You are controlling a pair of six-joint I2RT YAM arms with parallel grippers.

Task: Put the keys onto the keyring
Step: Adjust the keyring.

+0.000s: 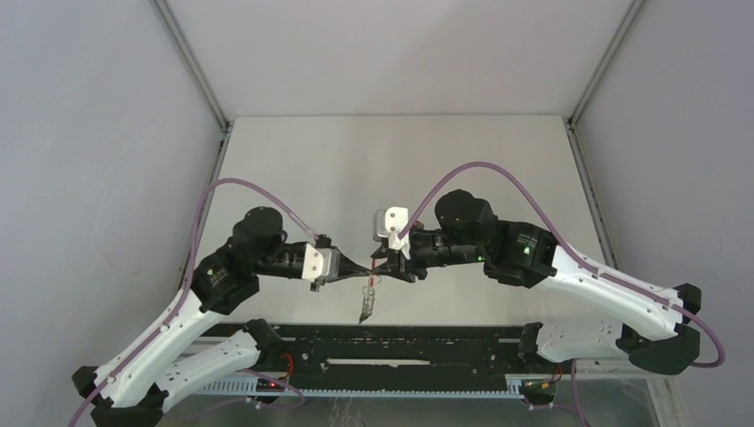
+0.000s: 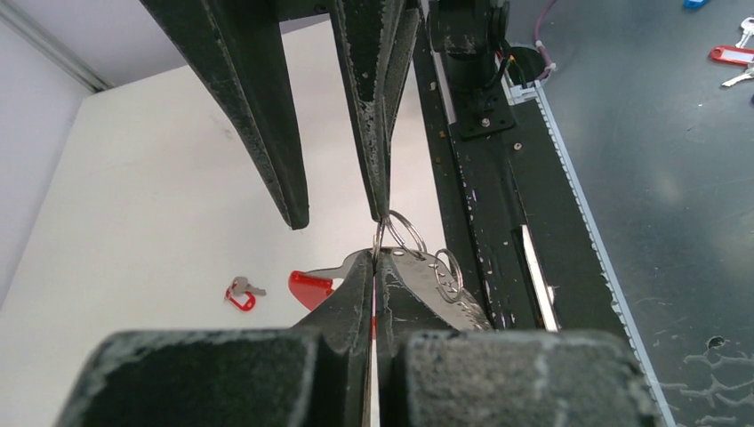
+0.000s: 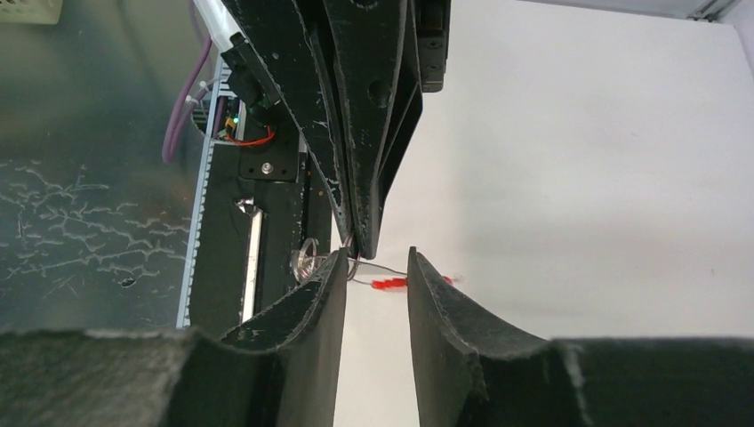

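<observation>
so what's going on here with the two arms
The two arms meet tip to tip above the table. The left end effector is shut on the thin keyring and holds it in the air. A small silvery bunch, apparently the keys, hangs just below. The right end effector is open, with one finger right beside the ring. The pictures don't show whether any key is threaded on.

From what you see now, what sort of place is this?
Probably a robot test cell: a left arm and right arm on a black rail, a white table, plain grey walls around.
</observation>
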